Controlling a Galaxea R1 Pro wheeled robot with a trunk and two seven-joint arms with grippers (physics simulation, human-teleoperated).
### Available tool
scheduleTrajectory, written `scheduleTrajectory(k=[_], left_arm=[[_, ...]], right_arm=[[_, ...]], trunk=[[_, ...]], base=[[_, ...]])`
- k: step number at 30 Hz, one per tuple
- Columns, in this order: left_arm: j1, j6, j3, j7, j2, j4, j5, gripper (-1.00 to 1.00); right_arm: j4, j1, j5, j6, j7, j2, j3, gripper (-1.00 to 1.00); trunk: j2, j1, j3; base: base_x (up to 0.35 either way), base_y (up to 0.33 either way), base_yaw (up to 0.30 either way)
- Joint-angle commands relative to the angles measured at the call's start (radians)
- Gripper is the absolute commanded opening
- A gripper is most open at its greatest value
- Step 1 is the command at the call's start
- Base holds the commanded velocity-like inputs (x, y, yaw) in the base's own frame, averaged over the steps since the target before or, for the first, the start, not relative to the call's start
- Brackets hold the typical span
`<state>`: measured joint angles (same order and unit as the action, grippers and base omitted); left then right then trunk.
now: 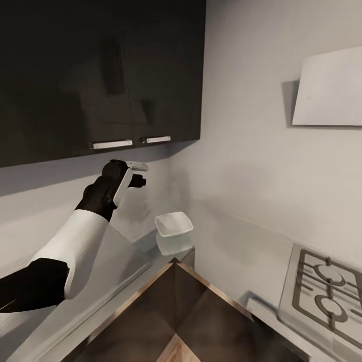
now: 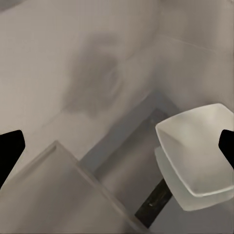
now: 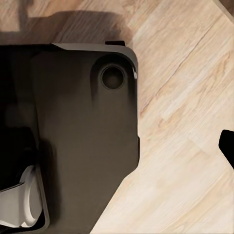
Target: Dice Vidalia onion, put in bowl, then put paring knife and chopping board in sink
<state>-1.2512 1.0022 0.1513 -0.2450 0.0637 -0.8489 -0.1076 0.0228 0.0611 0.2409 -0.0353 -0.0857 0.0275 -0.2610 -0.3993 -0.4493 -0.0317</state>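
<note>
While our left arm is raised toward the wall corner, the left gripper (image 1: 134, 173) hangs above the countertop (image 1: 120, 261), below the glossy black upper cabinets (image 1: 100, 75). Its fingers (image 2: 9, 148) stand wide apart and hold nothing. We see the bowl (image 1: 174, 224) at the far end of the countertop, right by the corner where the two walls meet; it sits upright, mouth up, one side turned toward us, and it is squarish with no clear long axis. Dark brown lower cabinets (image 1: 191, 306) run beneath the worktop. A hob (image 1: 322, 296) lies on the right-hand run, under a pale hood (image 1: 329, 88). Our right wrist camera looks down on the robot's dark base (image 3: 83, 136) over pale wood floor (image 3: 185, 161); one right fingertip (image 3: 227, 144) shows, so we cannot tell that gripper's state.
</note>
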Motion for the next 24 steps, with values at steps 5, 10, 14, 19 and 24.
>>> scheduleTrajectory(k=[5,10,14,19,24], left_arm=[[0.001,0.002,0.002,-0.01,-0.001,-0.002,-0.01,1.0],[0.002,0.002,0.002,-0.01,-0.001,-0.003,-0.01,1.0],[0.002,0.001,0.002,-0.01,-0.001,-0.004,-0.009,1.0],[0.002,0.001,0.002,-0.01,-0.001,-0.003,-0.009,1.0],[0.003,0.001,0.003,-0.01,-0.001,-0.003,-0.009,1.0]], right_arm=[[-0.002,0.0,0.009,-0.003,-0.002,0.0,-0.008,1.0],[-0.003,0.0,0.009,-0.003,-0.002,0.0,-0.008,1.0],[-0.003,0.0,0.009,-0.003,-0.002,0.0,-0.007,1.0],[-0.003,0.0,0.009,-0.003,-0.001,0.0,-0.007,1.0],[-0.003,0.0,0.009,-0.003,-0.001,-0.001,-0.009,1.0]], trunk=[[-0.001,-0.001,0.0],[-0.001,-0.001,0.0],[-0.001,-0.001,0.0],[-0.001,-0.001,0.0],[-0.001,-0.001,0.0]], base=[[0.066,0.015,0.0],[0.063,0.161,0.0],[0.222,0.129,0.0],[0.308,0.012,0.0],[0.28,-0.134,0.0]])
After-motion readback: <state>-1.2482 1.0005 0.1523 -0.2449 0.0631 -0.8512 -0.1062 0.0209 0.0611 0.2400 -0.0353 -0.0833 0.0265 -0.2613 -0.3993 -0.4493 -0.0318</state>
